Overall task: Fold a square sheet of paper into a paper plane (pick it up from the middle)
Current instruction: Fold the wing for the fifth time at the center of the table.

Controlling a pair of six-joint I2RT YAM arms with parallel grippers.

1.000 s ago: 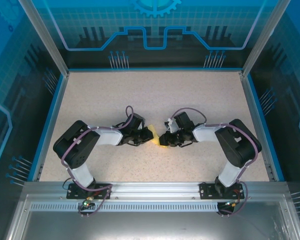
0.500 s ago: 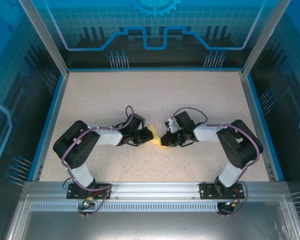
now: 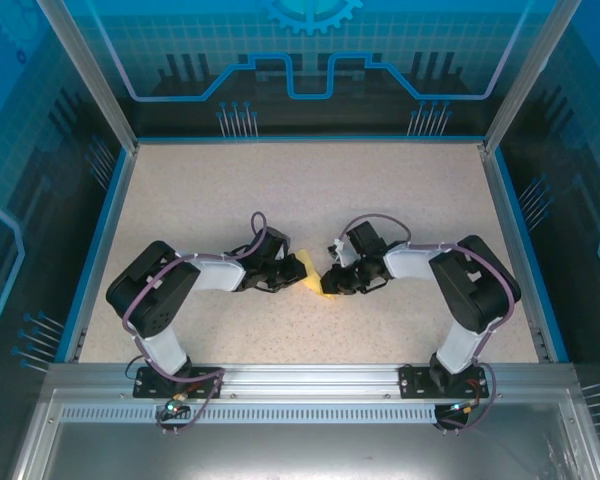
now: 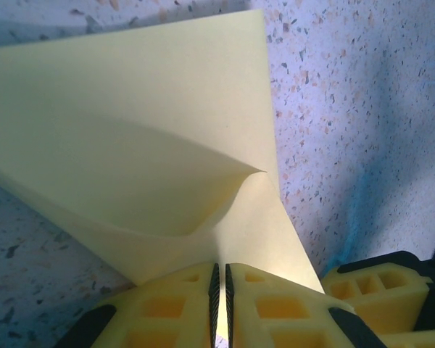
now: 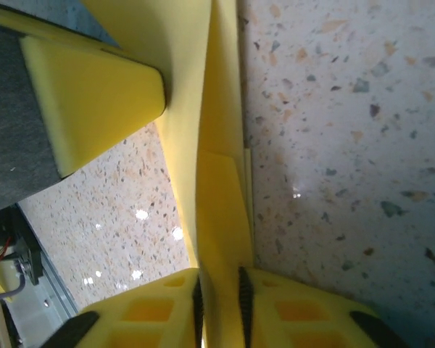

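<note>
My left gripper (image 3: 292,272) and my right gripper (image 3: 327,281) meet near the middle of the table (image 3: 310,190), closer to its near edge than to the far wall. Their tips face each other. The yellow paper (image 3: 310,277) sits between them, with one gripper at each side.

Left gripper (image 4: 219,274): I have the two fingers (image 4: 167,297) closed to a thin slit. One edge of the yellow paper (image 4: 130,101) runs into that slit and is pinched there. Ahead of the fingers the paper spreads wide over the speckled table (image 4: 348,109). The paper is folded. An upper layer curls up off the lower one and leaves a shallow pocket. A crease runs from the corner of that pocket back to the slit.

Right gripper (image 5: 219,286): the jaws stand only as far apart as the folded layers between them. I grip the yellow paper (image 5: 217,181) here as well. It rises from between my fingers (image 5: 152,308) as a narrow strip of several layers, seen edge-on, with the table (image 5: 333,145) to its right. Further along the strip, one yellow finger pad (image 5: 94,80) of my left gripper presses flat against the paper's side.

Both grippers hold the same paper at once. From above I cannot tell whether the paper touches the table or hangs just clear of it.
</note>
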